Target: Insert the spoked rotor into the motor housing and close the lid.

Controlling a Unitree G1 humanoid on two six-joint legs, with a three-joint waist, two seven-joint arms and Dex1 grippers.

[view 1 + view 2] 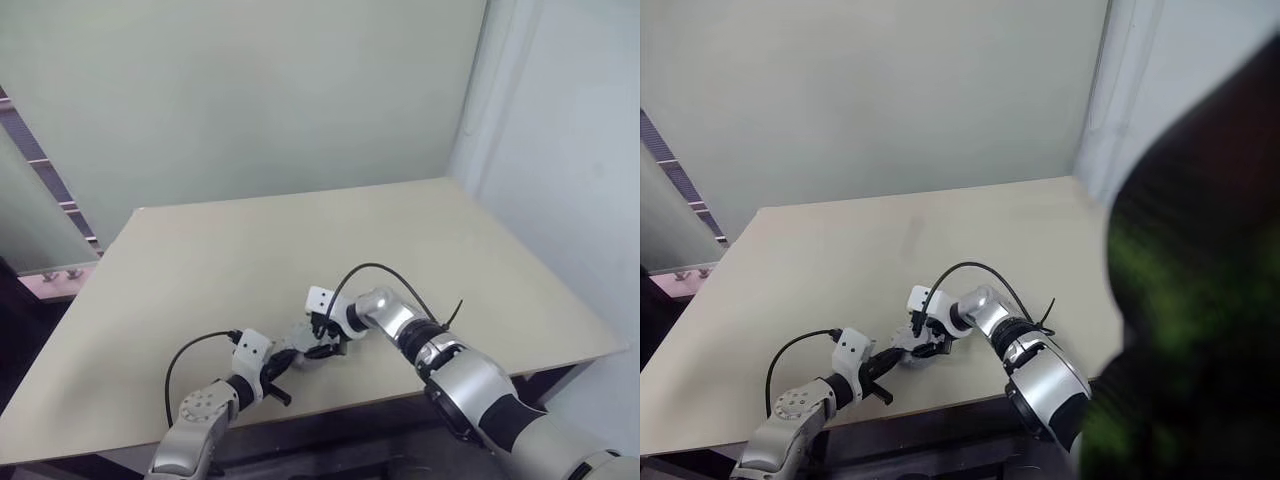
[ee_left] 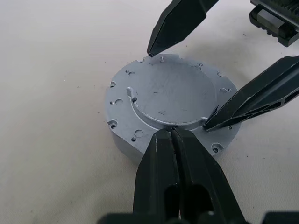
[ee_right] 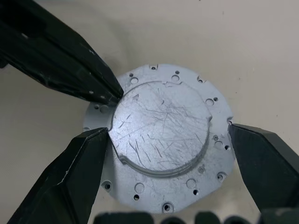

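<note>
The motor housing is a round grey metal puck lying flat on the tan table, near its front edge. A raised round lid sits flat on top of it, scratched and ringed by small screw holes. The spoked rotor is hidden. My left gripper is shut, its tips resting against the lid's near edge. My right gripper is open and straddles the puck. One of its fingertips is at the lid's edge, the other just outside the housing's rim. Both grippers meet at the housing in the eye views.
The table's front edge runs close under both arms, and its right edge drops off near a pale wall. Black cables loop over both wrists. A dark blurred shape covers the right side of the right eye view.
</note>
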